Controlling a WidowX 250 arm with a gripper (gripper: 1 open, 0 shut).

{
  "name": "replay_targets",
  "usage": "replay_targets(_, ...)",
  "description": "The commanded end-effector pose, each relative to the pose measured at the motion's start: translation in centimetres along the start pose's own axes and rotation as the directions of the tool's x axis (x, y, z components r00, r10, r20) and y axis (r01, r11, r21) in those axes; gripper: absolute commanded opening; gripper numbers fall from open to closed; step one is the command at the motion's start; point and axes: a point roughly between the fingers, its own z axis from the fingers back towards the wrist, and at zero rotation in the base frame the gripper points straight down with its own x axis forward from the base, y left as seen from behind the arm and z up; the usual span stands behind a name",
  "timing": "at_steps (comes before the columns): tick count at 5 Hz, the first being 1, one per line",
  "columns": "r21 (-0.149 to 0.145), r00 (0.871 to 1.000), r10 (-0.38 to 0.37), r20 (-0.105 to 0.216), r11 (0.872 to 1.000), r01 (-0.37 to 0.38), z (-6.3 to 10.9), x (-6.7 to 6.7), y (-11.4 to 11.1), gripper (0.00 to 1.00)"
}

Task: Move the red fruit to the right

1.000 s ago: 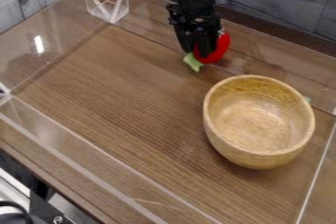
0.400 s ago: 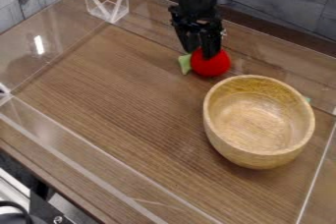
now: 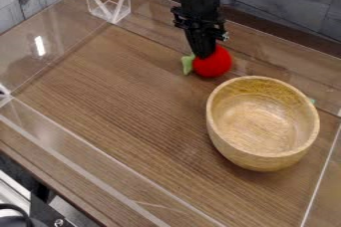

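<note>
The red fruit (image 3: 212, 64) is small, round and bright red, with a green leafy bit (image 3: 188, 65) on its left side. It lies on the wooden table just behind the wooden bowl's far rim. My black gripper (image 3: 204, 48) points down right over the fruit's top, its two fingers pressed together. Nothing sits between the fingers; their tips are at or just above the fruit's upper edge, and I cannot tell whether they touch it.
A large wooden bowl (image 3: 262, 121) stands at the right, close in front of the fruit. Low clear plastic walls (image 3: 54, 136) border the table. A clear folded stand (image 3: 107, 4) sits at the back left corner.
The fruit sat between the spread fingers a second ago. It now rests on the table below them, and the fingers have closed together above it.
</note>
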Motion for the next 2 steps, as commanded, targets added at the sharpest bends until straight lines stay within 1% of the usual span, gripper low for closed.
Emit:
replay_targets(1, 0.034, 0.998, -0.023, 0.051, 0.999, 0.022, 2.48, 0.74, 0.26, 0.0)
replay_targets(2, 0.036, 0.999, -0.019, 0.05, 0.999, 0.017, 1.61, 0.68, 0.85, 0.0)
